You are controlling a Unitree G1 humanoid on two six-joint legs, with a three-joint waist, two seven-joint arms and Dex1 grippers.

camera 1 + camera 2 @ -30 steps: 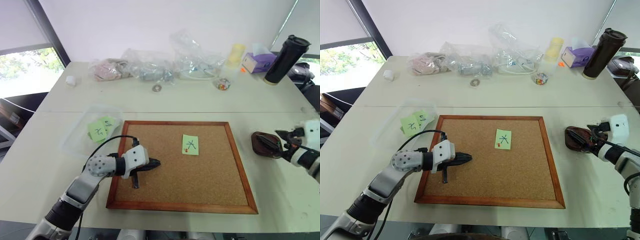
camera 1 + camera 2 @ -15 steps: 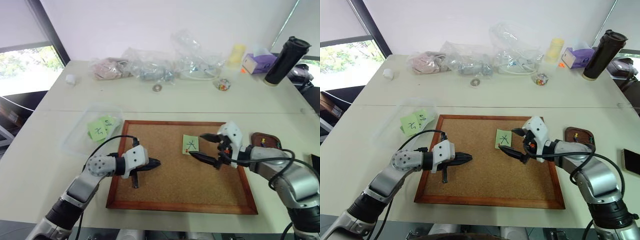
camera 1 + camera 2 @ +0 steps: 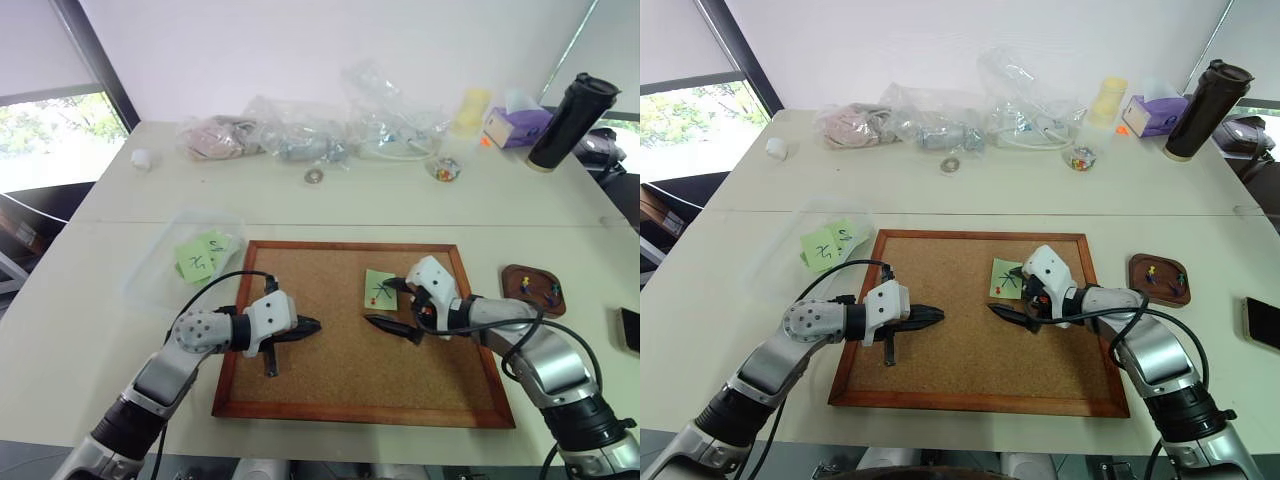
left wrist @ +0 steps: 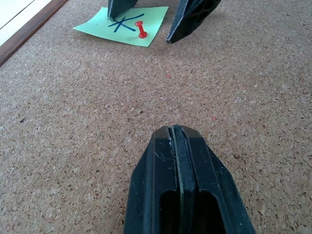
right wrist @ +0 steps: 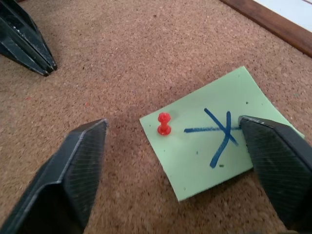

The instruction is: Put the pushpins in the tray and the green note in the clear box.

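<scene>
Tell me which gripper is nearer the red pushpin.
Right. The right gripper straddles the red pushpin, fingers open on either side of it on the green note. The shut left gripper rests farther off on the cork board.

Green note pinned flat by red pushpin

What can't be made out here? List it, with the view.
- Tray, eye views: the pins inside are too small to count.
- Green note, right wrist view: one corner is covered by the open right claw.
- Clear box, eye views: the rim is too faint to trace.
</scene>
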